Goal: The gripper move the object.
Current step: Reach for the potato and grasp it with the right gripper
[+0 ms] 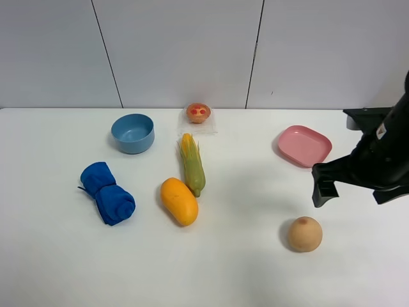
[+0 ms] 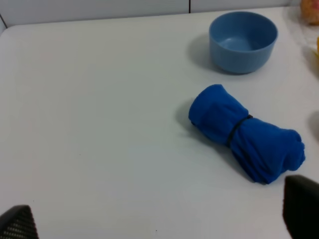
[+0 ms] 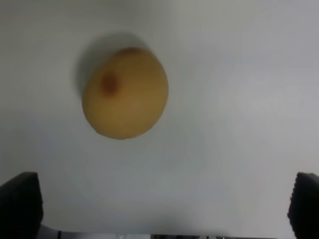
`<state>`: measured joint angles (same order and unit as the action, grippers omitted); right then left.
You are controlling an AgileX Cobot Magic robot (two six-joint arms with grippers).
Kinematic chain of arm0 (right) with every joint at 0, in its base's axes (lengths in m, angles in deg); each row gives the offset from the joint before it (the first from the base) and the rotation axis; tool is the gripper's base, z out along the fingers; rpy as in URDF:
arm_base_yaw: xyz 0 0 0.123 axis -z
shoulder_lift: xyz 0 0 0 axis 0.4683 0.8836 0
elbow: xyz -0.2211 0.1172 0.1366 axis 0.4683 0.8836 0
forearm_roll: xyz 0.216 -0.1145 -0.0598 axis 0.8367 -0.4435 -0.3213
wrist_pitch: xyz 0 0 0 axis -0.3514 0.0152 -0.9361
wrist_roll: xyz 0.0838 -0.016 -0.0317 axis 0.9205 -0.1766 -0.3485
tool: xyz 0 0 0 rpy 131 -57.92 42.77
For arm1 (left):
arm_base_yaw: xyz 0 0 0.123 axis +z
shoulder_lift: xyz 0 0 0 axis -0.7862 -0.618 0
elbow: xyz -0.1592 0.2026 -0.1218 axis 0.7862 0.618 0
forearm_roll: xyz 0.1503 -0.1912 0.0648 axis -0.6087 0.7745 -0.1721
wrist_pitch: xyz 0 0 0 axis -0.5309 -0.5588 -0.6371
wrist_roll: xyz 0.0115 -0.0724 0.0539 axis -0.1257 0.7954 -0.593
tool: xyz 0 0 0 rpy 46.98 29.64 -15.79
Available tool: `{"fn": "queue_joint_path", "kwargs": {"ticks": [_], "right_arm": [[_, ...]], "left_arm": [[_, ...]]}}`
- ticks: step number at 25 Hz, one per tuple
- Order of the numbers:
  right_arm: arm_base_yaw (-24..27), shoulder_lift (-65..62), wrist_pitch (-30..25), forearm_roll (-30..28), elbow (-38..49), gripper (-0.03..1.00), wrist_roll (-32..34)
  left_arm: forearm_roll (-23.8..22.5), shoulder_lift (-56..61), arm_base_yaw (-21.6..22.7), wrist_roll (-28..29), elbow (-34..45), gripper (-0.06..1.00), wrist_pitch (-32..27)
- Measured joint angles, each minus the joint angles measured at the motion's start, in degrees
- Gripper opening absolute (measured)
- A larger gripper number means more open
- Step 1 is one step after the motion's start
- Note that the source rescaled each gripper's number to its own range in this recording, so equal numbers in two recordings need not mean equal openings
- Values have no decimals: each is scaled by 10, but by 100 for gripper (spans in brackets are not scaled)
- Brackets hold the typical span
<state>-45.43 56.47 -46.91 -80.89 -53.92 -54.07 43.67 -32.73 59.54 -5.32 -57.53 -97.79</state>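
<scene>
The object, a round tan-orange peach with a reddish dimple, lies on the white table at the front right. In the right wrist view the peach sits ahead of the spread fingertips, apart from them. My right gripper hangs open and empty just behind and to the right of the peach; the right wrist view shows its jaws wide apart. My left gripper is open and empty over the left of the table, near a blue cloth. The left arm does not show in the exterior view.
A pink plate lies behind the peach. A mango, a corn cob and a small tart are mid-table. A blue bowl and a rolled blue cloth are at the left.
</scene>
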Motion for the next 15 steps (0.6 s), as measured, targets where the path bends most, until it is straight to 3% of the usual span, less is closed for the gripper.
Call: {"fn": "queue_joint_path", "kwargs": {"ticks": [6,15], "right_arm": [[-52,41,58,-29,9,100,26],[-67,44,219,-34,155,100,49]], "left_arm": [[0,0,0,1,0,100,0],[0,0,0,1,0,100,0]]}}
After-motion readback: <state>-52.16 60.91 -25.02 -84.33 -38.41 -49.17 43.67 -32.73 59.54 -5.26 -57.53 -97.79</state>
